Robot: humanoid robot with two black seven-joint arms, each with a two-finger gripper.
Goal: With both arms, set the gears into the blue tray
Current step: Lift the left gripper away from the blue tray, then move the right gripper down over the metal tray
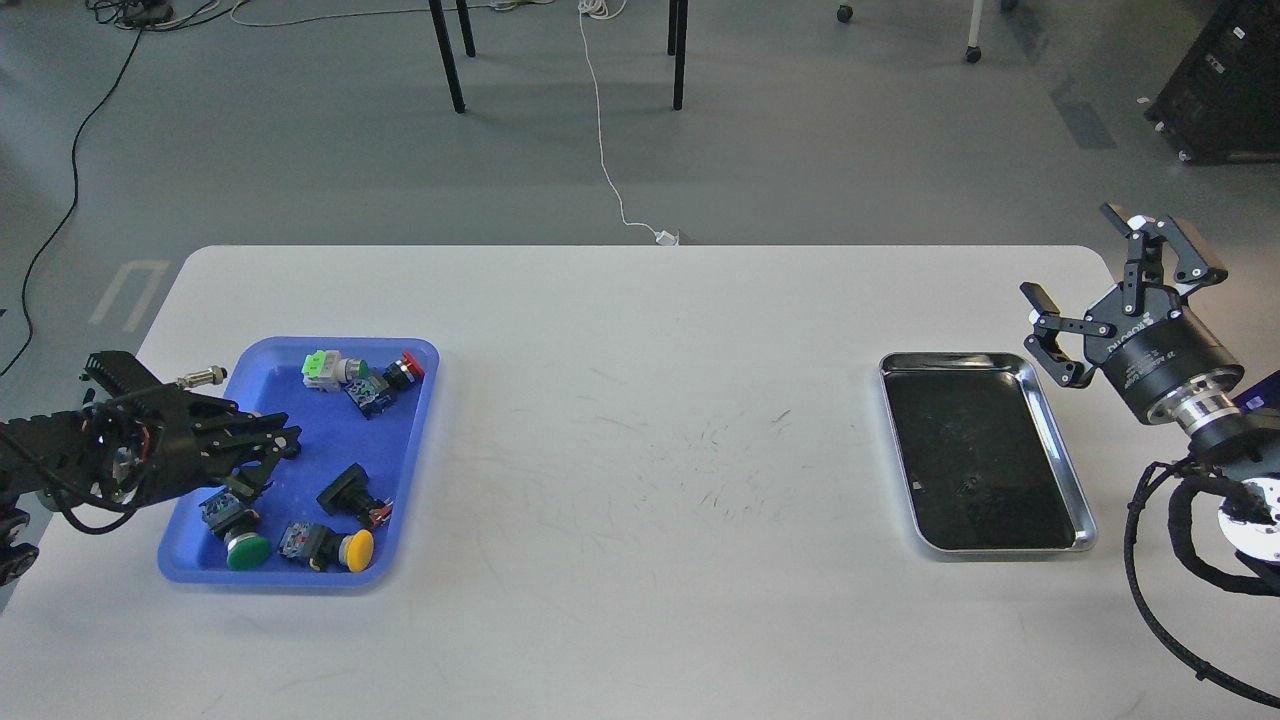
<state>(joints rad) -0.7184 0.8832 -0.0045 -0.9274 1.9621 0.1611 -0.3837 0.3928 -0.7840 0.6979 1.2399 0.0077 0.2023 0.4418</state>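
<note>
The blue tray (405, 470) lies at the table's left and holds several push-buttons with green, yellow and red caps. My left gripper (272, 462) hovers over the tray's left part, fingers pointing right and apart, with nothing seen between them. My right gripper (1076, 256) is raised at the table's far right edge, just beyond the back right corner of the steel tray (1062, 450), and stands wide open and empty. I cannot make out any gears; a faint speck (968, 486) on the steel tray's dark bottom is too small to name.
A green-bodied switch (325, 368) and a red-capped one (405, 368) lie at the blue tray's back. Green (246, 551) and yellow (358, 549) caps lie at its front. Scuffed white table spans the gap between the trays.
</note>
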